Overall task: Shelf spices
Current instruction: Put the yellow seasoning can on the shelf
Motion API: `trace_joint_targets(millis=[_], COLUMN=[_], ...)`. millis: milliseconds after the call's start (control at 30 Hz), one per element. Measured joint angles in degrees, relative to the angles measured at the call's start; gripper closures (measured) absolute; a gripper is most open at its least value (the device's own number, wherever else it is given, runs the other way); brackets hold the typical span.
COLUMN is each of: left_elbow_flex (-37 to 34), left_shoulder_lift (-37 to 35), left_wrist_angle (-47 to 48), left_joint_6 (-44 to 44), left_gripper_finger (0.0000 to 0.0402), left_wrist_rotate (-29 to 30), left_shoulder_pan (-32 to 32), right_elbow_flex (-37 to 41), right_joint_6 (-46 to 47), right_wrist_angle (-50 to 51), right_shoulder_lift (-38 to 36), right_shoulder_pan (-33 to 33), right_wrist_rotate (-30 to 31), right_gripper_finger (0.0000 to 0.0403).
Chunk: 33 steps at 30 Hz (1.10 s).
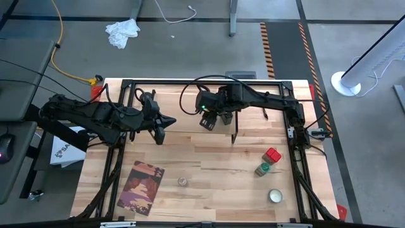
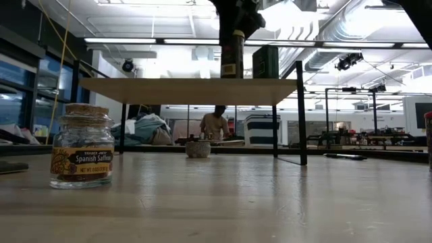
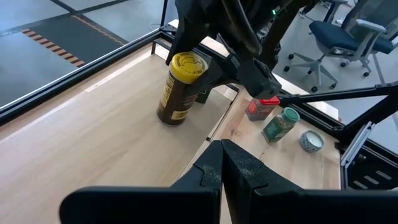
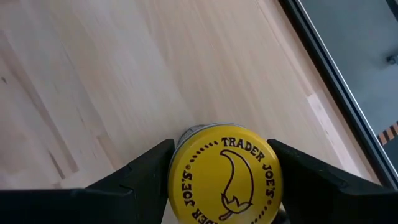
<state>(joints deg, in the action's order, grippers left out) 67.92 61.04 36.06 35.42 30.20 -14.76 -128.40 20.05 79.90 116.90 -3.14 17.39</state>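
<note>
Right end effector (image 4: 224,180) straddles yellow-lidded jar (image 4: 225,177).

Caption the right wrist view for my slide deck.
Right gripper straddles the yellow-lidded jar standing on the shelf.

Two matte-black, thick-jointed robot arms, the left arm (image 1: 88,115) and the right arm (image 1: 266,100), are draped with looping black cables. A small green light glows on the housing just behind the right gripper (image 1: 208,123), whose fingers (image 4: 143,168) are broad, dark wedges.
</note>
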Motion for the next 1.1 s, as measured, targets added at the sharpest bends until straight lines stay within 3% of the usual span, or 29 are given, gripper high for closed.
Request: trace_joint_targets(millis=[467,633,833,1100], left_elbow_flex=[0.0,0.0,0.0,0.0], left_shoulder_lift=[0.0,0.0,0.0,0.0], left_wrist_angle=[0.1,0.2,1.3,1.7], left_joint_6=[0.0,0.0,0.0,-0.2], left_gripper_finger=[0.0401,0.0401,0.0401,0.0401], left_wrist_rotate=[0.1,0.2,0.9,3.6], left_shoulder_pan=[0.0,0.0,0.0,0.2], right_elbow_flex=[0.0,0.0,-0.2,-6.1], right_joint_6=[-4.6,-10.8,-10.9,-13.6], right_wrist_angle=[-1.4,-1.3,-1.2,-3.8], right_shoulder_lift=[0.0,0.0,0.0,-1.3], right_shoulder_pan=[0.0,0.5,1.0,-1.3], right_wrist_rotate=[-4.1,-3.1,2.6,0.5], right_gripper_finger=[0.0151,0.0108,0.0042,0.0032])
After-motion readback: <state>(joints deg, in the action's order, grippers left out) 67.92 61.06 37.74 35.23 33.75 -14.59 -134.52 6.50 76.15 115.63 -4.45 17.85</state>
